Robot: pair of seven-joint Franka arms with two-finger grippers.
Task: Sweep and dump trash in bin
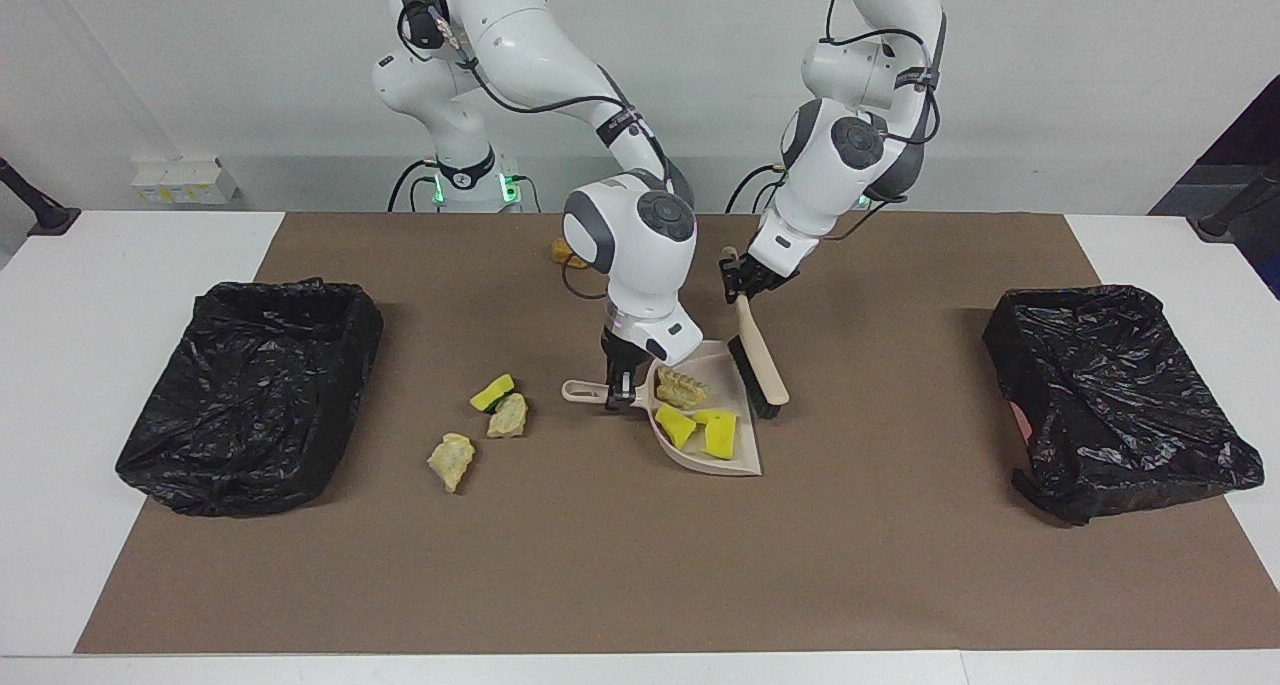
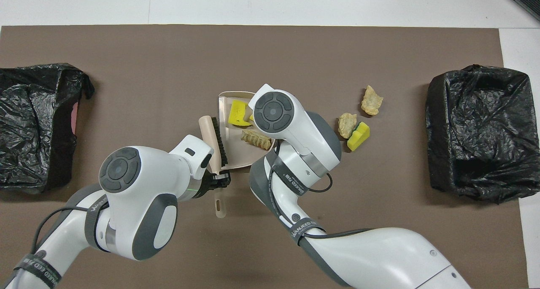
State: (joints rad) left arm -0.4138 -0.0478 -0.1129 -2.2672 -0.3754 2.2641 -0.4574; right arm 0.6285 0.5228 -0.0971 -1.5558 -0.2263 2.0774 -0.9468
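In the facing view, the left gripper [image 1: 748,283] is closed on the pale wooden handle of the black-bristled hand brush [image 1: 758,360], whose bristles stand at the open lip of the beige plastic dustpan [image 1: 722,457]. The right gripper [image 1: 618,385] is closed on the dustpan's thin looped handle. The pan lies near the middle of the brown paper mat [image 1: 640,565]. Inside it are two bright yellow sponge pieces [image 1: 702,429] and one pale beige crumbly chunk [image 1: 681,386]. The sponge is light and springy, so a hard brush stroke may bounce it back out over the low lip. If the pan is lifted without tilting it toward its back wall, the pieces may slide off. Three more scraps [image 1: 492,415] lie toward the right arm's end of the mat, and an orange-brown rounded lump [image 1: 567,255] lies close to the mat's edge at the robots' end, partly hidden by the right arm; it could be forgotten there.

In the overhead view, the two black crinkled plastic-lined bins [image 2: 474,130] stand at the two short ends of the mat, well apart from the pan. The liners are soft and loose, so a folded edge may catch the pan's lip during dumping. The rough beige chunks [image 2: 358,112] may also crumble under the stiff bristles.
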